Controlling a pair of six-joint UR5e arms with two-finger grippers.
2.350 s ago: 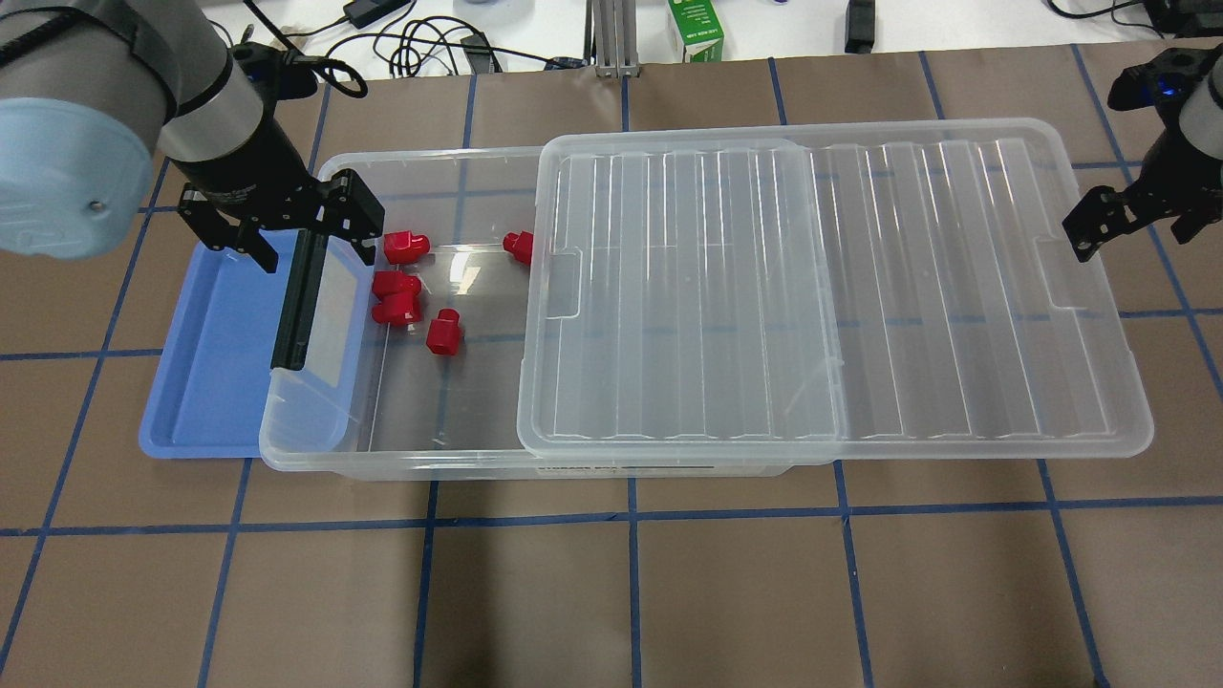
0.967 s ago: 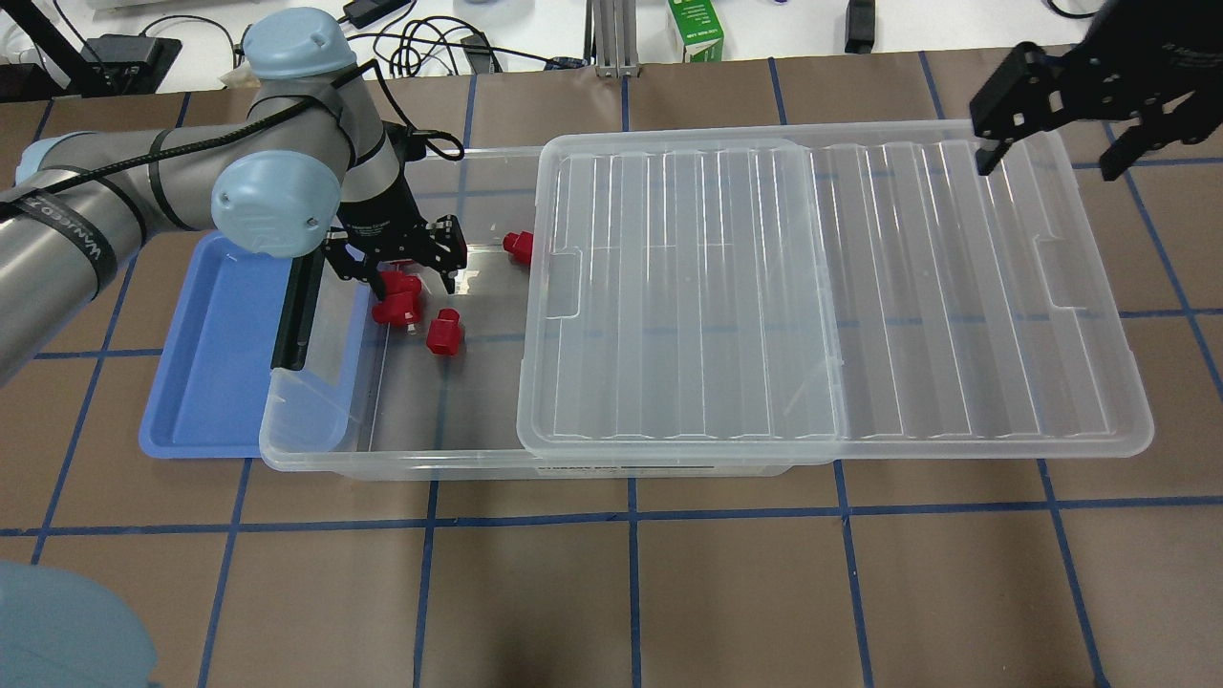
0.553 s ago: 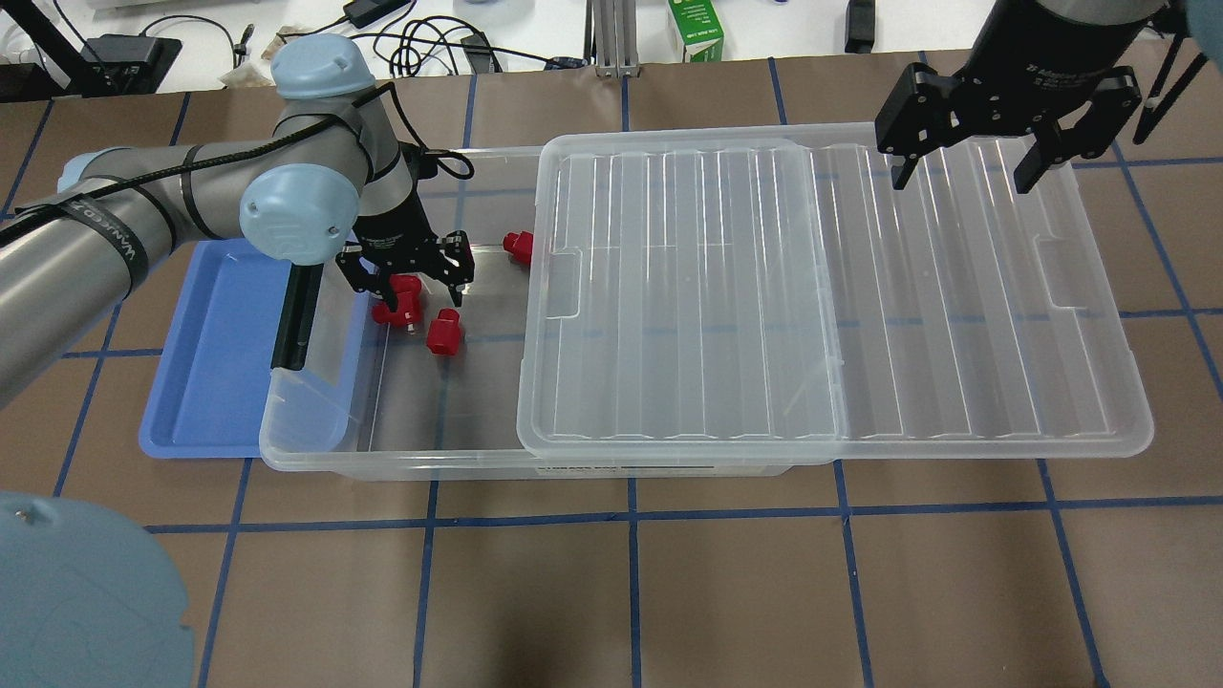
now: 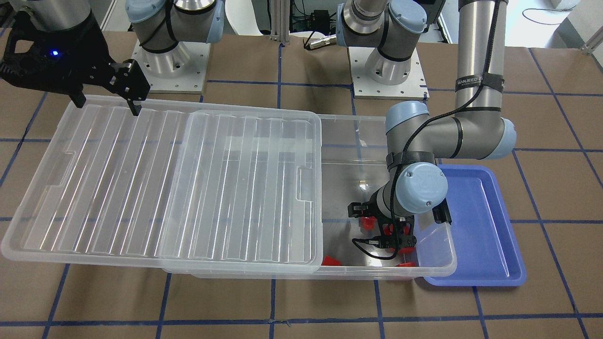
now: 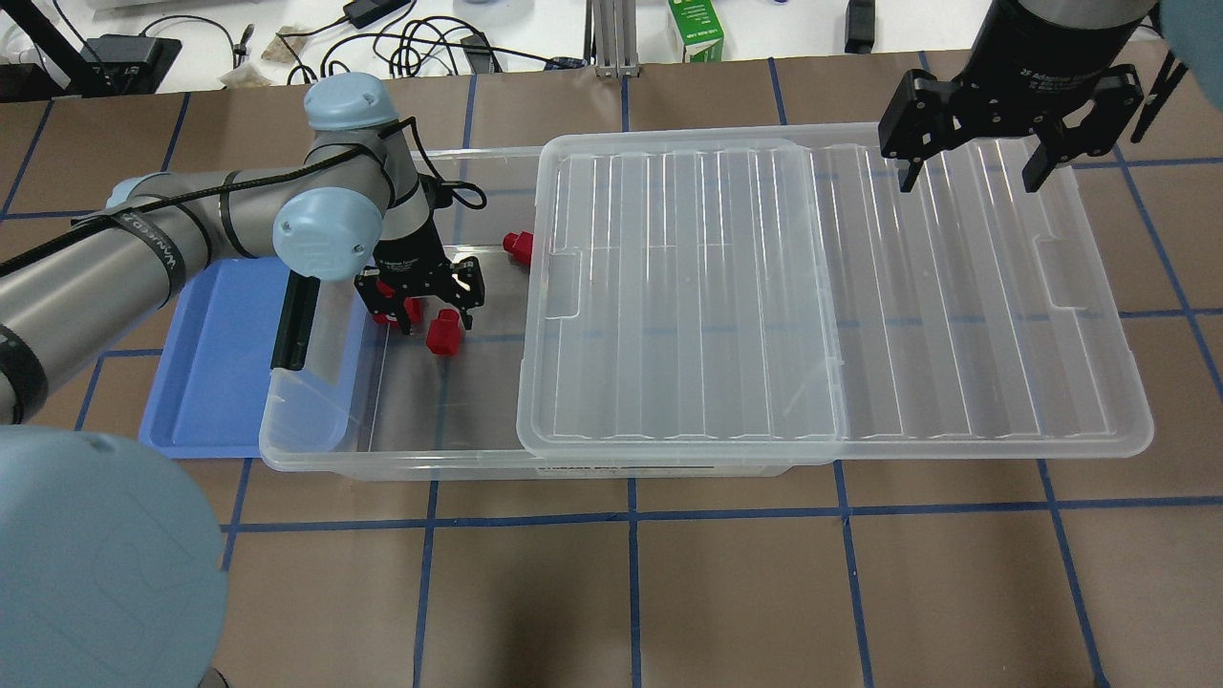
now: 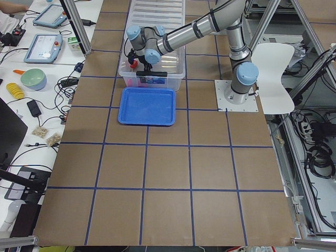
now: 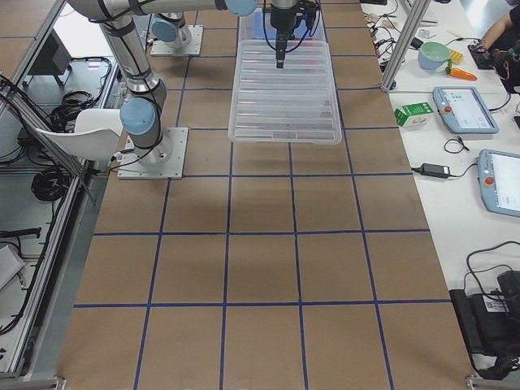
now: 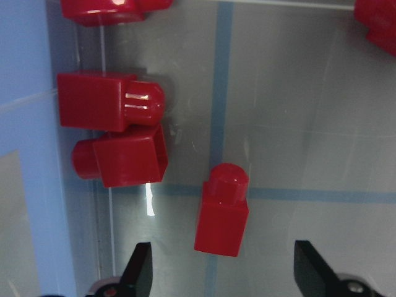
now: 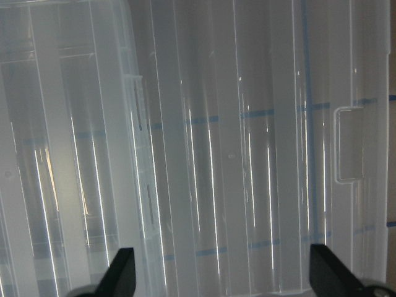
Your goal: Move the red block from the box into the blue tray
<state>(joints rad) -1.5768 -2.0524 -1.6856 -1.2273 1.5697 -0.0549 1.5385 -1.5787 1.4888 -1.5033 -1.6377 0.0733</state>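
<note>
brown paper with a blue tape grid covers the table, and your work sits at its left end. the left gripper is down inside the box, fingers spread wide and gripping nothing. the red block lies on the box floor just ahead of that gap, stub end pointing away. it is apart from two other red blocks, which touch each other near the wall.

you look to be closing in for the grasp. next you need to bring the fingers down either side of the block's square body, pinch it, lift it over the wall and carry it to the blue tray just beside the box's latch end.

trust the wrist view for alignment; in the overhead view the wrist hides part of the cluster. the overhead view shows the lid slid rightward, with the right gripper above it, spread and empty.
</note>
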